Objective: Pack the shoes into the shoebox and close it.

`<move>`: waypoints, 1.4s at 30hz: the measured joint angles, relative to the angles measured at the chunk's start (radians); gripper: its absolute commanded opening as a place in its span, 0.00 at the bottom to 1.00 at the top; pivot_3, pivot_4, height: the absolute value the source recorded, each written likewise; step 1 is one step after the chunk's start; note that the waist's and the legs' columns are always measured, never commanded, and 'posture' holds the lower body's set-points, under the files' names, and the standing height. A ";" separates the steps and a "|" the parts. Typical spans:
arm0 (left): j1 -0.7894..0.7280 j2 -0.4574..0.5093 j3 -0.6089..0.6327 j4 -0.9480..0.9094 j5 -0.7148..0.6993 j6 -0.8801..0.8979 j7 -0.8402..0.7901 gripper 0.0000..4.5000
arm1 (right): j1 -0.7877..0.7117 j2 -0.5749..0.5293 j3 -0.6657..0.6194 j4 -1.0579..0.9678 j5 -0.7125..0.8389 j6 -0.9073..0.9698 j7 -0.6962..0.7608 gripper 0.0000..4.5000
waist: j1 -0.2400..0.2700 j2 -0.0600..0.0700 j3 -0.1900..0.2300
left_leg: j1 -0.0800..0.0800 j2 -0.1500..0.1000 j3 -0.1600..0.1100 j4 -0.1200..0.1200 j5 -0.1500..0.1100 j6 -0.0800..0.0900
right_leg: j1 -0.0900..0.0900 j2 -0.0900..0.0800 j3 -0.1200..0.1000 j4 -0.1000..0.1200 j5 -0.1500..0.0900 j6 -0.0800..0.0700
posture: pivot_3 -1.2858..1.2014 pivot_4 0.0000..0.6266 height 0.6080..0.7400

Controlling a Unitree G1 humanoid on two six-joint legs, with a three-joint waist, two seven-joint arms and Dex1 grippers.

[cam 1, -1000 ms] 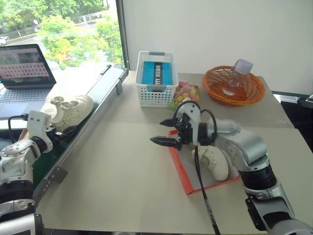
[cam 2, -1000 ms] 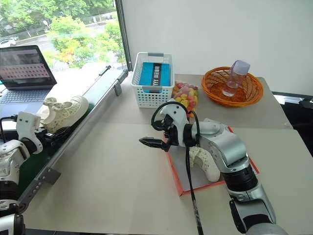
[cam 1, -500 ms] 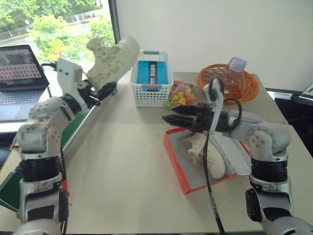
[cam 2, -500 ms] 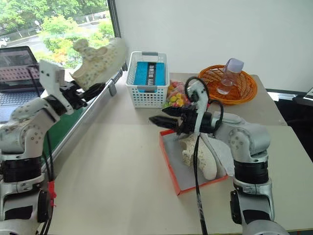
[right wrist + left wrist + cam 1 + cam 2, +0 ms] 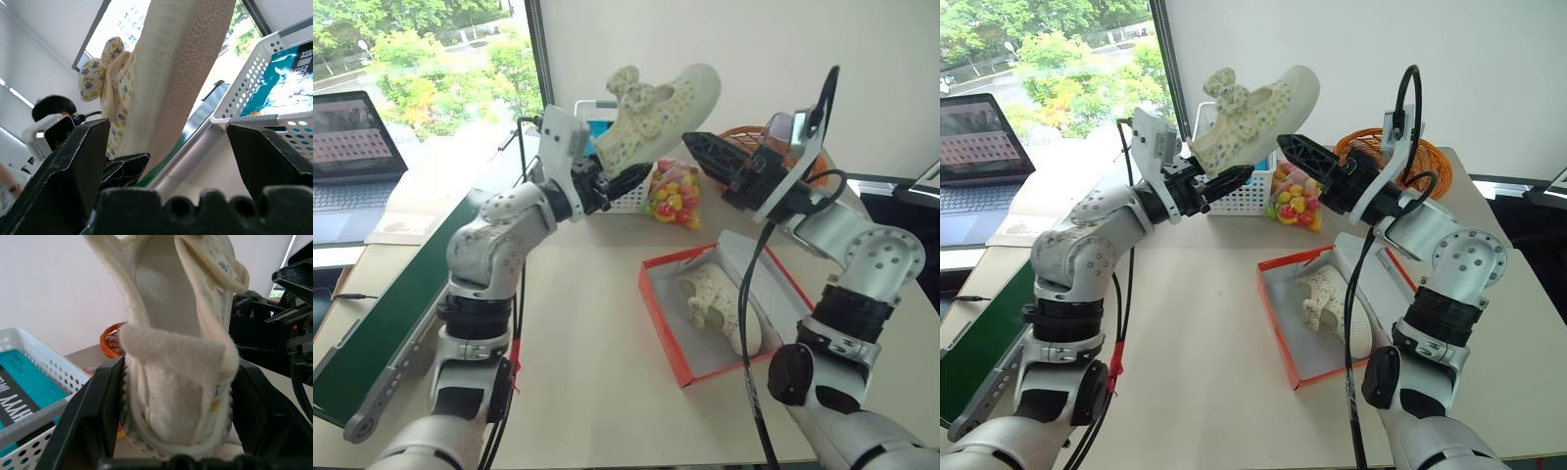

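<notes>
Tan table [image 5: 578, 333], left gripper [image 5: 607, 183] (jaws clamped) lifting shoe [image 5: 656, 108]

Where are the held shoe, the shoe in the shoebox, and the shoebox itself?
held shoe [image 5: 656, 113], left eye view, side of upper.
boxed shoe [image 5: 724, 305], left eye view, perforated upper.
shoebox [image 5: 658, 315], left eye view, red left wall.

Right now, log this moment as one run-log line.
left gripper: shut on raised shoe | right gripper: jaws open beside it | second shoe: in shoebox | lid: open

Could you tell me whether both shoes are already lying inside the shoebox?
No: one shoe lies in the shoebox, while the left claw holds the other shoe above the table.
</notes>
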 measured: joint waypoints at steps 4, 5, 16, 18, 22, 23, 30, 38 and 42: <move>0.031 -0.062 -0.026 -0.034 -0.018 0.024 0.029 0.62 | 0.012 -0.006 0.002 -0.004 0.032 -0.007 -0.041 1.00 | 0.001 0.000 0.000 | -0.001 0.000 0.000 0.000 0.000 0.000 | 0.000 0.000 0.000 0.000 0.000 0.000 | 0.52 0.24 1.00; 0.042 -0.069 -0.034 -0.051 -0.025 0.037 0.036 0.62 | 0.014 -0.006 0.002 -0.004 0.032 -0.016 -0.052 1.00 | 0.000 0.000 0.000 | 0.000 0.000 0.000 0.000 0.000 0.000 | 0.000 0.000 0.000 0.000 0.000 0.000 | 0.52 0.24 1.00; 0.085 -0.082 -0.041 -0.100 -0.027 0.072 0.084 0.62 | 0.016 -0.002 0.025 0.025 0.044 -0.095 -0.111 0.41 | 0.000 0.001 0.000 | 0.000 0.000 -0.001 0.000 0.000 0.000 | 0.000 0.000 0.001 0.000 0.000 0.000 | 0.52 0.24 1.00; 0.085 -0.080 -0.041 -0.100 -0.026 0.079 0.089 0.71 | 0.016 -0.002 0.031 0.026 0.051 -0.098 -0.118 0.27 | 0.000 0.001 0.000 | 0.000 0.000 -0.001 0.000 0.000 0.000 | 0.000 0.000 0.001 0.000 0.000 0.000 | 0.52 0.24 1.00; 0.086 -0.074 -0.042 -0.100 -0.028 0.082 0.080 1.00 | 0.016 -0.009 0.037 0.027 0.057 -0.113 -0.125 0.12 | 0.000 0.001 0.000 | 0.000 0.000 -0.001 0.000 0.000 0.000 | 0.000 0.000 0.001 0.000 0.000 0.000 | 0.52 0.24 1.00; 0.086 -0.065 -0.042 -0.100 -0.028 0.082 0.074 1.00 | 0.016 -0.011 0.039 0.028 0.058 -0.119 -0.126 0.12 | 0.000 0.001 0.000 | 0.000 0.000 -0.001 0.000 0.000 0.000 | 0.000 0.000 0.001 0.000 0.000 0.000 | 0.52 0.24 1.00; 0.085 0.032 -0.080 -0.077 -0.011 0.081 -0.010 1.00 | 0.014 -0.093 0.074 0.048 0.051 -0.130 -0.119 0.11 | -0.001 0.001 0.001 | 0.000 0.000 -0.001 0.000 0.000 0.000 | 0.000 0.000 0.001 -0.001 0.000 0.000 | 0.52 0.24 1.00; 0.138 0.231 -0.094 0.010 0.099 0.037 -0.084 1.00 | 0.078 -0.650 0.446 -0.089 -0.095 -0.016 0.361 0.11 | 0.002 0.005 0.003 | -0.001 0.000 -0.001 -0.002 -0.001 0.001 | -0.001 0.000 0.000 -0.003 -0.002 -0.001 | 0.52 0.24 1.00; 0.143 0.213 -0.096 0.004 0.099 0.030 -0.091 1.00 | 0.165 -0.710 0.580 -0.098 -0.157 -0.070 0.645 0.11 | 0.003 0.004 0.003 | -0.003 0.000 -0.001 0.001 -0.001 0.001 | -0.001 -0.001 0.001 -0.004 -0.001 0.001 | 0.52 0.24 1.00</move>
